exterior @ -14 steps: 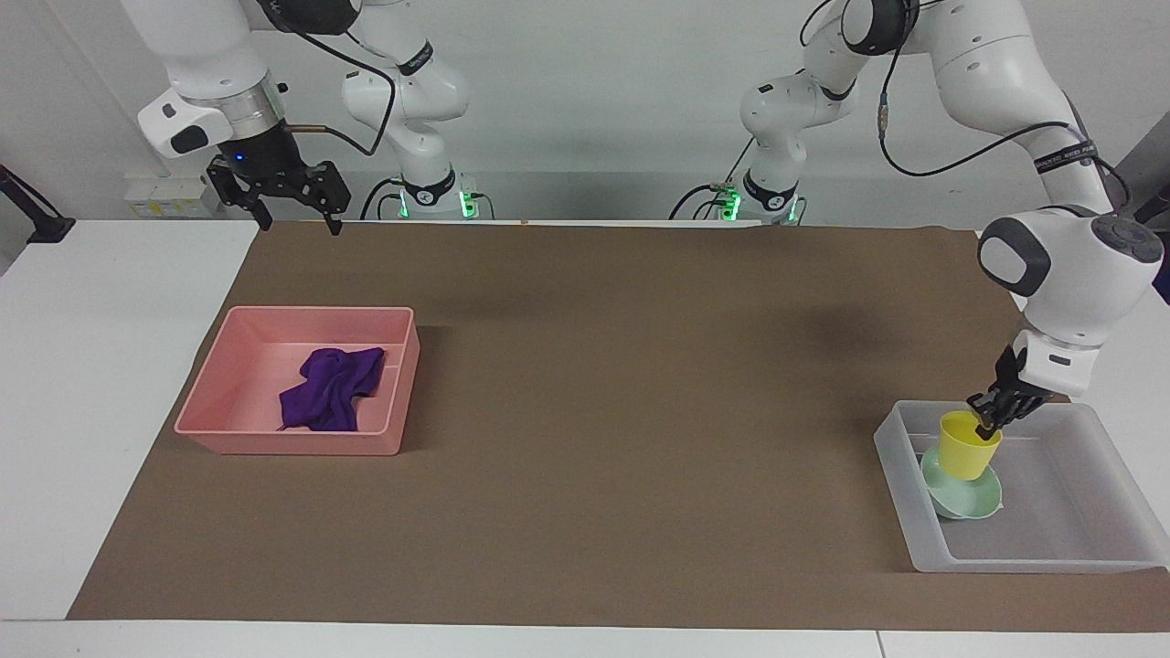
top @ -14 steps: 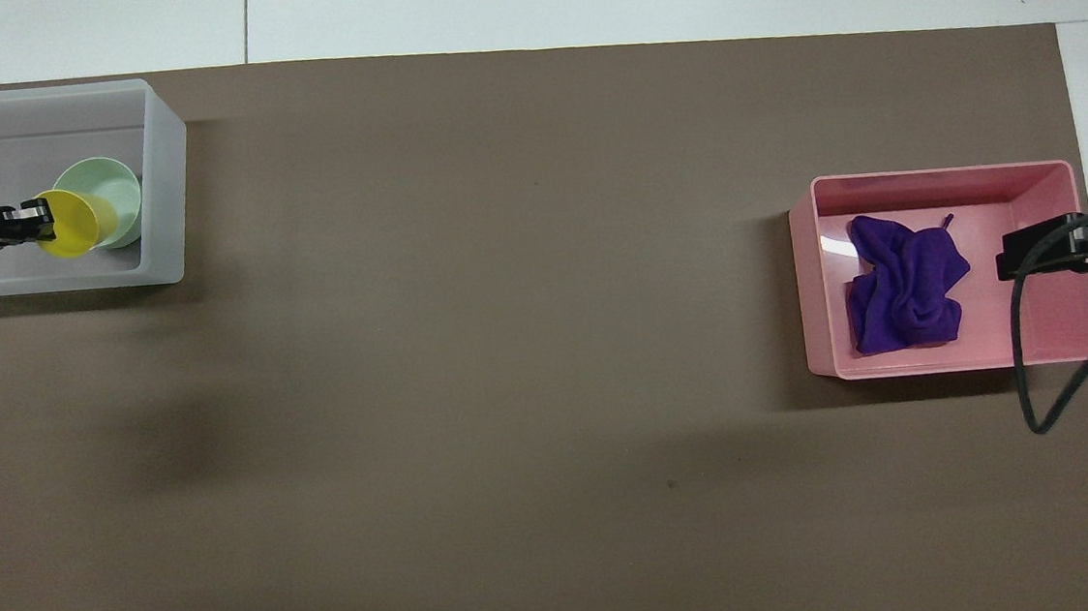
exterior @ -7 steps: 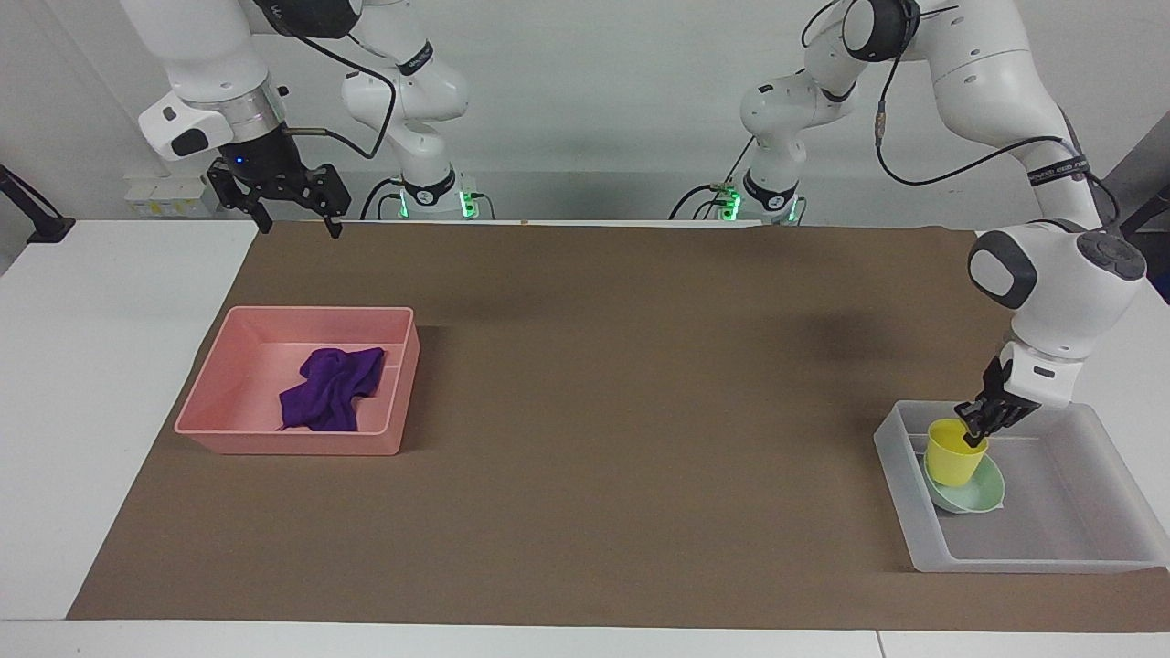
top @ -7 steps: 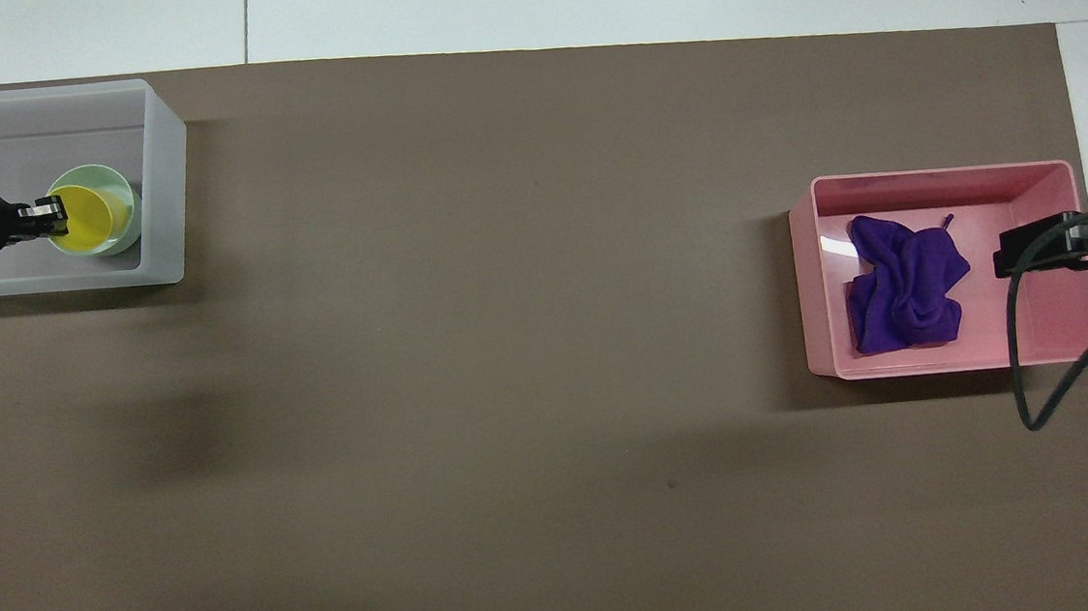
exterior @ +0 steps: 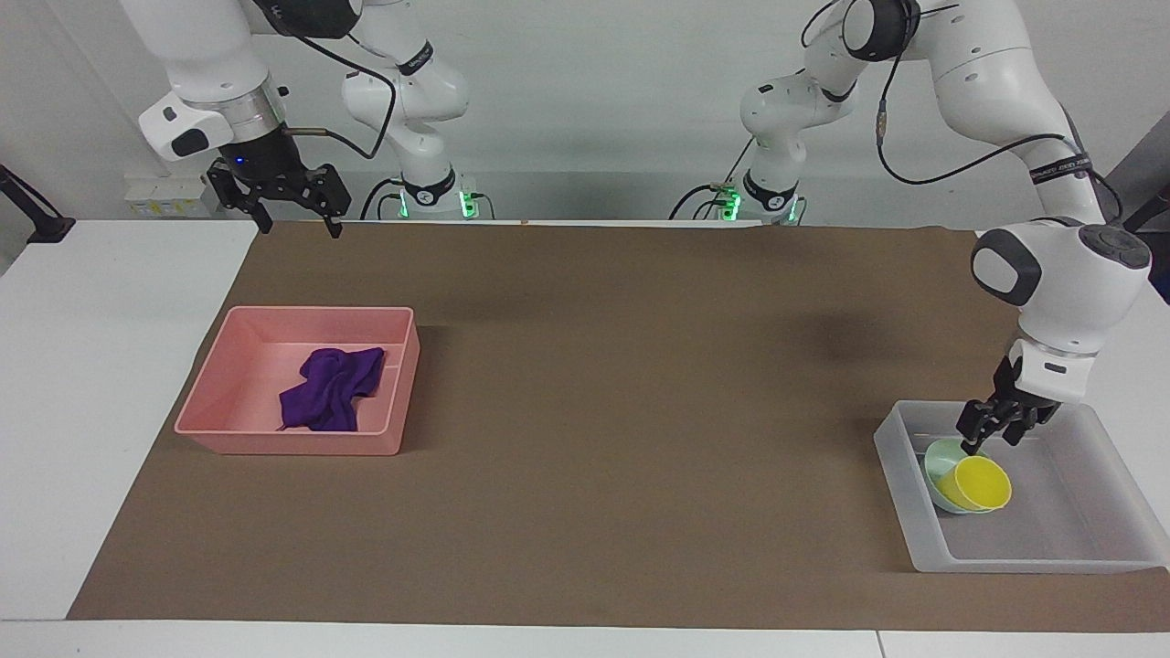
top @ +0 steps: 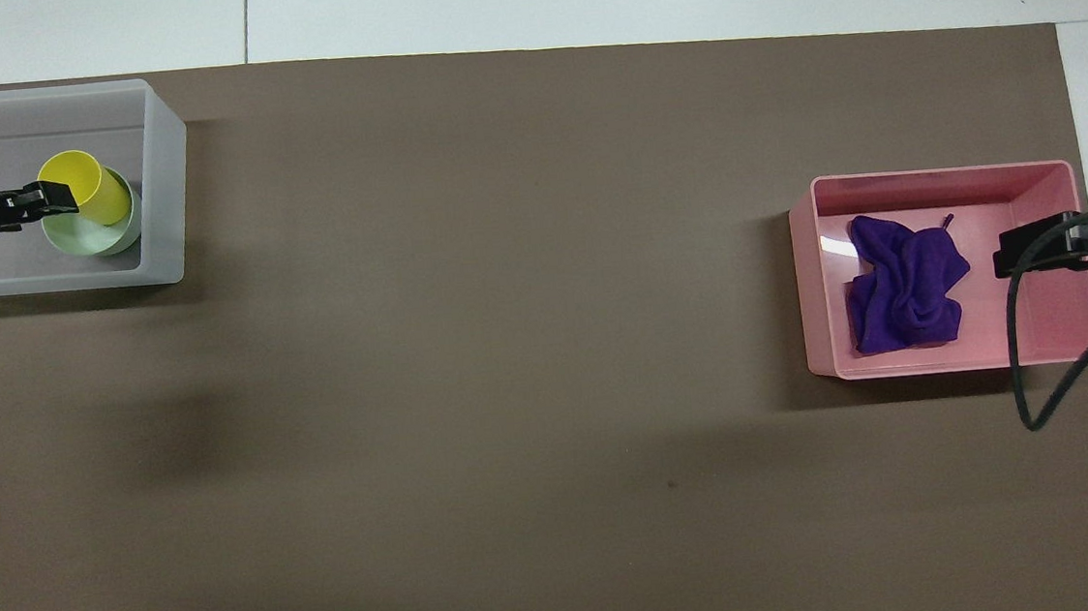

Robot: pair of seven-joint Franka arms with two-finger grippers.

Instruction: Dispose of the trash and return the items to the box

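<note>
Now the left gripper [exterior: 995, 437], fingers apart over the box [exterior: 1088, 548], should lift straight up, clear of the tipped yellow cup [exterior: 983, 482] lying in the green bowl [exterior: 940, 460], while the open right gripper [exterior: 294, 219] waits

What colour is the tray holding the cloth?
Pink tray, clearest in the overhead view; the cloth is deep purple.

White table [exterior: 110, 366] under a brown mat [exterior: 622, 411] — pale wall [exterior: 594, 91] above.
</note>
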